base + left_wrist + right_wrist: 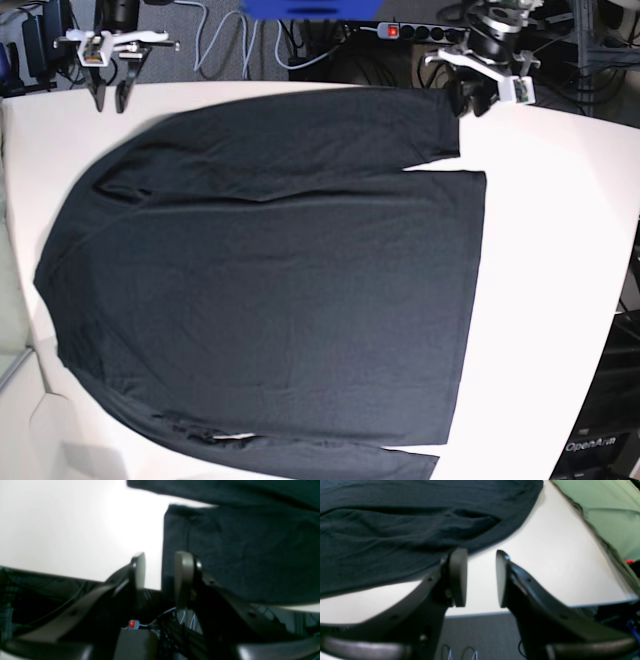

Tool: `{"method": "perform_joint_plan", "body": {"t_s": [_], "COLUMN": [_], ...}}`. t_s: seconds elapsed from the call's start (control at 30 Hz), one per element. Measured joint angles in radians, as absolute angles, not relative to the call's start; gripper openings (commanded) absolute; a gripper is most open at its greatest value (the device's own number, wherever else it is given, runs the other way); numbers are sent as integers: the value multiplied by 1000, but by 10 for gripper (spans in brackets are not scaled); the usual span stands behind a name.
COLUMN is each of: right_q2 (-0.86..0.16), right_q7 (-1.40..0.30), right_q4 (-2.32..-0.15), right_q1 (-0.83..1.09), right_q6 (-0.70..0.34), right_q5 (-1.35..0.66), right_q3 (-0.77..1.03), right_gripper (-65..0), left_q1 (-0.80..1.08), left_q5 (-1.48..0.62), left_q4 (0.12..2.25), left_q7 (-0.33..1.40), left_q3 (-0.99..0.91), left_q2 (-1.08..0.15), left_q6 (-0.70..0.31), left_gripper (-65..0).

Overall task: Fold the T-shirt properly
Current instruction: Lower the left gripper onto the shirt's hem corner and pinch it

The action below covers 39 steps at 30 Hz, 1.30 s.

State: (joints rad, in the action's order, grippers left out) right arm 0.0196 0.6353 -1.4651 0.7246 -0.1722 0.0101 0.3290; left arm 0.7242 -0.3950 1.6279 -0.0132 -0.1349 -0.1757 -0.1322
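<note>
The black T-shirt (pixel 280 270) lies spread flat on the white table (pixel 560 260), sleeves along the top and bottom of the base view. My left gripper (pixel 472 102) hovers at the far sleeve's cuff end. In the left wrist view the left gripper (pixel 160 572) is open, and the cuff edge of the T-shirt (pixel 237 555) shows behind its right finger (pixel 183 577). My right gripper (pixel 108 98) stands at the table's far left corner, just beyond the shoulder. Seen from the right wrist, the right gripper (pixel 478 577) is open over bare table, with the T-shirt's shoulder by its left finger (pixel 457 577).
A power strip (pixel 392 31) with a red light and loose cables lie behind the table's far edge. A green surface (pixel 607 510) runs beyond the table's side edge in the right wrist view. Grey floor (pixel 480 635) shows below the near edge there.
</note>
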Motion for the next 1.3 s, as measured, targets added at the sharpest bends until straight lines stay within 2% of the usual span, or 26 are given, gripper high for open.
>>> {"method": "perform_joint_plan", "body": {"t_s": [0.77,0.83,1.0,1.3], "right_q2": [19,19,20,20], "right_q7": [632,632,632,632], "right_q4": [-1464,-1464,-1464,-1464], "right_q1": [707,709,709,710], "right_q6": [-172,-172,-172,-172], "right_q5": [10,10,10,10], "right_q3": [329,329,329,329], "right_gripper": [-442,-442,-442,-442], "left_q1": [706,705,704,703], "left_q5": [-398,-398,-404,-405], "left_q4": [1564,1564,1559,1562], "left_q7": [-76,-76,-75,-71], "left_q3": [-35,-36,-38,-38], "left_q2": [-179,-178,-179,-179], "left_q6": [-143,-143,-135,-135], "left_gripper": [-461,-497,-644,-650]}}
